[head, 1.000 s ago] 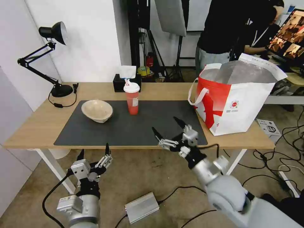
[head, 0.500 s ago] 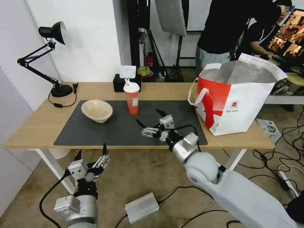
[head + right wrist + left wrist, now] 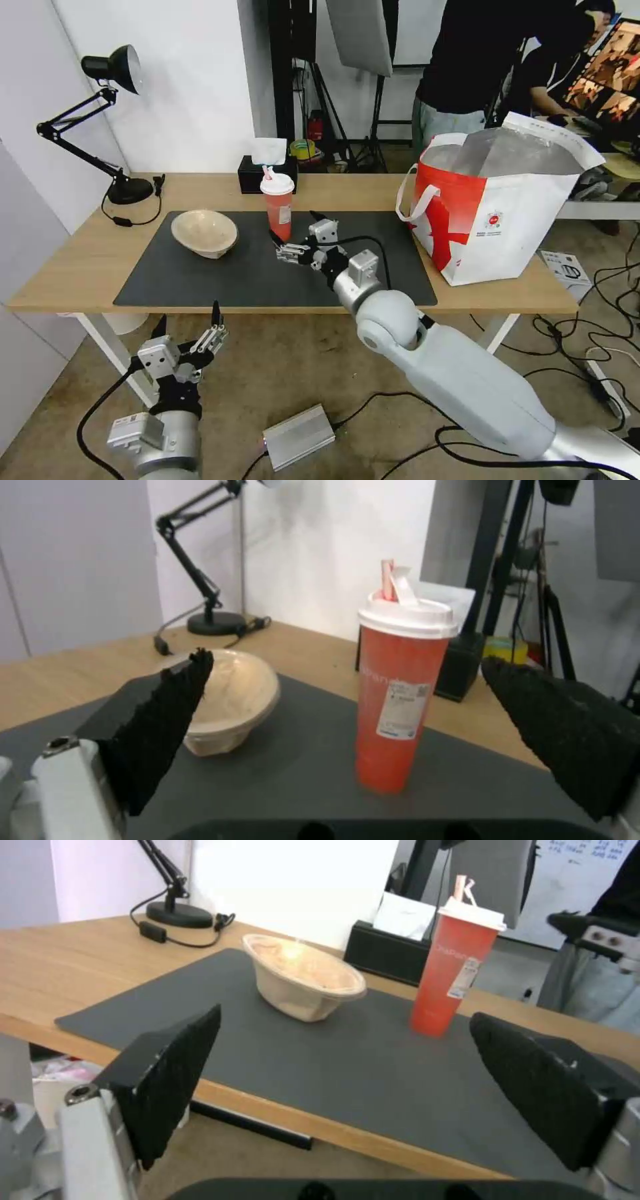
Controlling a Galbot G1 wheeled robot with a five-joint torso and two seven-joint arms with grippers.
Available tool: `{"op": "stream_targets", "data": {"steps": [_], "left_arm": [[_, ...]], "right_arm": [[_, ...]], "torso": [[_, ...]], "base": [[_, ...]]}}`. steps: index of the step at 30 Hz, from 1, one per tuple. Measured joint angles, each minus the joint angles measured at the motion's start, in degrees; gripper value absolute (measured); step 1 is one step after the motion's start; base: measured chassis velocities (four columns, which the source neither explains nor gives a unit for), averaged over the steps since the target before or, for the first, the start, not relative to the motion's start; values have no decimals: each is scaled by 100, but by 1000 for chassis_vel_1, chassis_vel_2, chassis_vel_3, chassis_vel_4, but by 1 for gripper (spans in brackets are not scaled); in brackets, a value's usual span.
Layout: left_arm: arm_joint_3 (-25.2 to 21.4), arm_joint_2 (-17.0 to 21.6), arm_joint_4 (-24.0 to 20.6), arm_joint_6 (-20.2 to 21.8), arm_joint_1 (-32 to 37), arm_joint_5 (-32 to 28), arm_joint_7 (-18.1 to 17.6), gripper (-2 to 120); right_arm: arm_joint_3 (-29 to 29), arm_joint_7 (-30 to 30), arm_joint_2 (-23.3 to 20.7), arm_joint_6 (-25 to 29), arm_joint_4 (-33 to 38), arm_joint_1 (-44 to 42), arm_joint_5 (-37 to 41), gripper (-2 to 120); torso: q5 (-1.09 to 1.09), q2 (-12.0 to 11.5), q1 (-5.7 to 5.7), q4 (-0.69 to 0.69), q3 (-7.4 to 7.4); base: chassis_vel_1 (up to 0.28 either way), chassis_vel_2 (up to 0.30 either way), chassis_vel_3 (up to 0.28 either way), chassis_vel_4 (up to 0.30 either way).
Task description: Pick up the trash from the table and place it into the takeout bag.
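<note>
A red drink cup [image 3: 278, 208] with a white lid stands on the dark mat [image 3: 267, 267] of the table [image 3: 80, 267]. Left of it sits a shallow beige bowl [image 3: 204, 233]. My right gripper [image 3: 293, 233] is open over the mat, just to the right of the cup and level with its upper part; the cup [image 3: 402, 695] stands between and beyond its fingers [image 3: 160, 715]. The takeout bag [image 3: 497, 213] stands open at the table's right end. My left gripper [image 3: 187, 320] is held open in front of the table's front edge, facing the bowl [image 3: 303, 975] and cup [image 3: 453, 970].
A black tissue box [image 3: 267, 175] sits behind the cup. A black desk lamp [image 3: 100, 120] with its cord stands at the back left. A grey metal box [image 3: 298, 437] and cables lie on the floor. People stand behind the bag.
My right arm has reached forward and left over the mat, bringing its open gripper from the table's front edge up beside the cup. The left gripper has shifted slightly.
</note>
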Motion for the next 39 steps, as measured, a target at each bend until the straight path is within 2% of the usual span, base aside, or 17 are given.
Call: {"op": "stream_targets", "data": {"steps": [4, 10, 17, 26, 30, 39], "left_arm": [[-4, 0, -14, 0, 24, 0, -1, 100], [-31, 0, -21, 0, 32, -3, -1, 100], [-36, 0, 4, 6, 3, -14, -2, 100], [-30, 1, 36, 11, -9, -23, -4, 100], [-30, 2, 41, 15, -8, -31, -4, 100], [-36, 2, 36, 16, 2, -32, -4, 100]], "right_arm": [[5, 209, 261, -195, -264, 99, -85, 100], [0, 358, 401, -349, -399, 157, -121, 100], [22, 556, 710, -467, -903, 378, -5, 100], [82, 576, 1170, -511, -1610, 673, 45, 100], [182, 567, 1532, -511, -2061, 834, 51, 100], [272, 508, 1901, -498, -2637, 1012, 42, 100]], "torso": [[1, 0, 0, 0, 0], [0, 0, 0, 0, 0], [0, 0, 0, 0, 0], [0, 0, 0, 0, 0], [0, 0, 0, 1, 0], [0, 0, -1, 0, 0]], "base": [[0, 0, 0, 0], [0, 0, 0, 0], [0, 0, 0, 0], [0, 0, 0, 0], [0, 0, 0, 0], [0, 0, 0, 0]]}}
